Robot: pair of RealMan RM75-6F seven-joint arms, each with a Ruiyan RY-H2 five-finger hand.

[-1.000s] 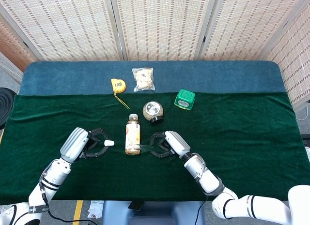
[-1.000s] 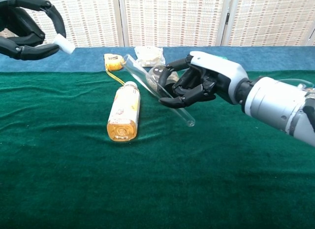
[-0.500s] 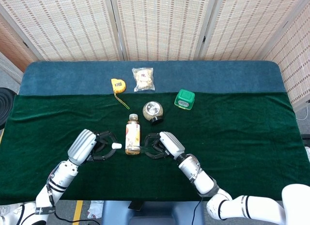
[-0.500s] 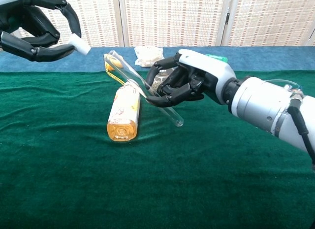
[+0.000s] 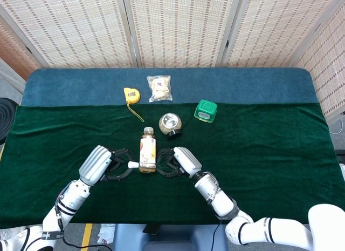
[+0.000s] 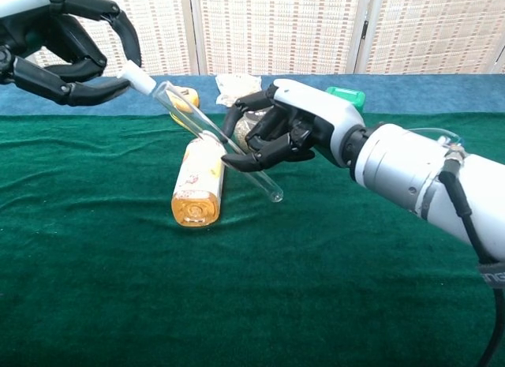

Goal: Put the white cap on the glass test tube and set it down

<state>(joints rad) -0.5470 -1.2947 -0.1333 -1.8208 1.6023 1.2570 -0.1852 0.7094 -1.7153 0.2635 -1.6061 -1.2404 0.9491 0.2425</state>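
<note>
- Glass test tube (image 6: pixel 217 140) slants across the centre of the chest view, open mouth up-left, gripped mid-length by the right hand (image 6: pixel 288 130) above the green cloth (image 6: pixel 237 304).
- White cap (image 6: pixel 140 79) sits pinched in the left hand (image 6: pixel 59 47) at upper left, just beside the tube's mouth.
- Lying bottle (image 6: pixel 197 181) rests on the cloth under the tube.
- Farther back: round jar (image 5: pixel 170 124), green box (image 5: pixel 205 110), yellow tape measure (image 5: pixel 131 95), snack bag (image 5: pixel 159 88).

Head overhead; chest low, frontal.
</note>
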